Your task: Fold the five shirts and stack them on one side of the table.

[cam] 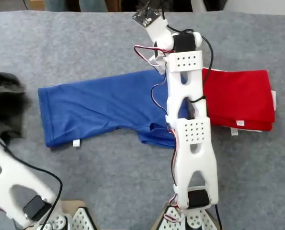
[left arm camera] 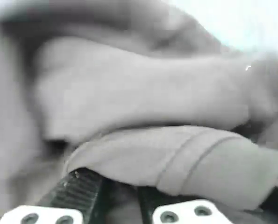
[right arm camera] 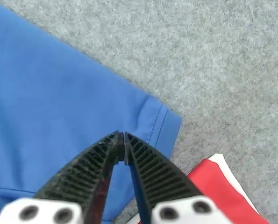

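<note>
A blue shirt lies spread flat across the middle of the grey table, one sleeve toward the far side. My right gripper is shut, tips together with nothing between them, just above that sleeve's hem. A folded red shirt lies at the right, with a white layer showing under its edges. A crumpled dark grey shirt sits at the left edge. My left gripper is pushed into this grey cloth and closed on a fold that covers its tips.
The right arm stretches from the near edge across the blue shirt's right part. The left arm's base stands at the near left corner. Bare grey table surface lies in front of the blue shirt.
</note>
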Motion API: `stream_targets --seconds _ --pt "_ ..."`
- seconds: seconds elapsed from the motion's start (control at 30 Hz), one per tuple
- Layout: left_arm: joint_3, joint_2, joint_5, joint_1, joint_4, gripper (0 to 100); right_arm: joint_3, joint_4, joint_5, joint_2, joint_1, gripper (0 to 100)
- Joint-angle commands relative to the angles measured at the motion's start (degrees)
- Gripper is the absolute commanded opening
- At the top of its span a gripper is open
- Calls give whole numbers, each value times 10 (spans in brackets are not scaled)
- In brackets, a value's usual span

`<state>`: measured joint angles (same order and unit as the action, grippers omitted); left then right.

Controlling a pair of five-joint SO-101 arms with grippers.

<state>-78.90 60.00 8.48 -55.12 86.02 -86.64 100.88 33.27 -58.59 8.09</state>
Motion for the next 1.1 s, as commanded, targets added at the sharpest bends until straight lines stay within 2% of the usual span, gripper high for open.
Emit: stream_targets --seconds 0.0,0.1,0.2,0.27,0.4,0.5,0.6,0.7,0.77,1.07 --pt "-132 -36 -43 -27 25 34 0 1 -4 42 6 15" --pt "-167 -34 -16 -13 88 50 0 1 -3 42 7 15" --pt "-163 -34 4 10 149 133 -1 0 -4 42 5 16" --pt "-151 -40 -6 16 149 173 -2 0 -4 43 4 33" --pt "-161 -73 -63 29 149 181 -5 2 -3 46 4 110" --pt "-149 -132 -74 52 149 177 -5 2 -4 46 4 75" --pt "-128 -200 -53 78 149 149 -5 3 -3 46 4 12" --pt "-91 -260 38 103 149 42 -5 3 -1 57 4 12" --pt "-56 -288 105 118 149 33 -1 3 -1 73 7 12" --pt "157 -431 89 142 149 29 5 4 -1 120 -2 12"
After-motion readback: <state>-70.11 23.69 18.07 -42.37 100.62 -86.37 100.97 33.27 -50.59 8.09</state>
